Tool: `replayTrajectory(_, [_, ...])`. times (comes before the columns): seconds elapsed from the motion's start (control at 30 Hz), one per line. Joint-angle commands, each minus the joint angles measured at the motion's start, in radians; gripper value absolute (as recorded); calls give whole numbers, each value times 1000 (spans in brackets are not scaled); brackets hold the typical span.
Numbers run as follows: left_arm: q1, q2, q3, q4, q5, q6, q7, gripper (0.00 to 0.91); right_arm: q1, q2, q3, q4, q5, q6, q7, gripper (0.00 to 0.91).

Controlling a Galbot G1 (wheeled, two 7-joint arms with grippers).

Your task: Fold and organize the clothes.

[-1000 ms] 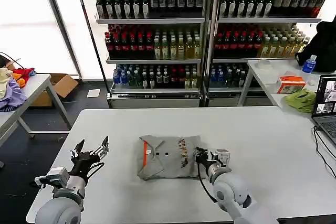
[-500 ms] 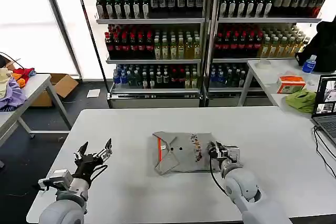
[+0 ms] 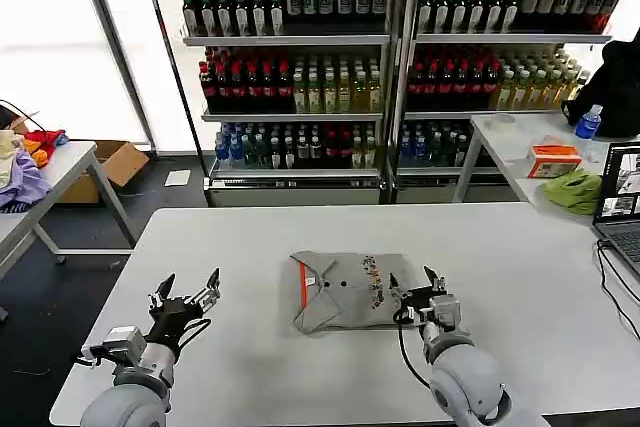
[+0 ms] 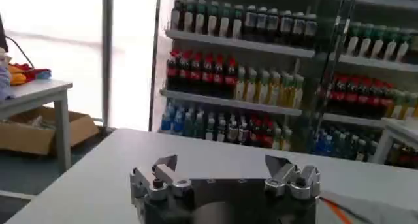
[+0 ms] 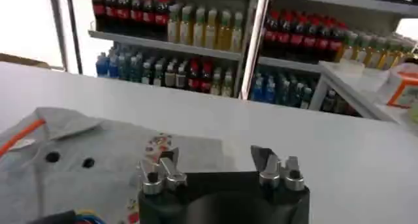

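A folded light grey T-shirt lies in the middle of the white table, its orange neck strip on the left and its multicoloured print toward the right. In the right wrist view the same T-shirt spreads out beside the jaws. My right gripper is open at the shirt's right edge, holding nothing; its fingertips stand wide apart, and the right gripper sits partly over the cloth and partly over bare table. My left gripper is open near the table's front left, well clear of the shirt. The left gripper has empty jaws.
Drink shelves stand behind the table. A side table at right carries a laptop, a lime-green cloth and an orange box. Another table at left holds coloured fabrics. A cable runs along the right edge.
The right gripper dragged the folded shirt to the right, then let go and opened, backing slightly off its right edge. The left gripper drifted a little to the right.
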Motion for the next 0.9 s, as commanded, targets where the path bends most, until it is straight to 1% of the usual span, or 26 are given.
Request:
replayTrajectory(0.03, [19,-1,-10,-9,0,0,1,907,-69,-26,-71,64,27,0,23,907])
replayTrajectory(0.27, [23,-14,-4,-8,1,-1,3,907,-66,13,-72,26,17,1,28,907])
replayTrajectory(0.53, [29,-14,-11,-13,1,-3,6,907,-94,12,-67,19,23,0,44,907])
replayTrajectory(0.77, [31,-14,-7,-16,2,-3,10,907,-110,23,-63,12,26,1,48,907])
replayTrajectory(0.9, [32,-13,-4,-19,2,-2,11,907,-110,25,-55,10,52,1,51,907])
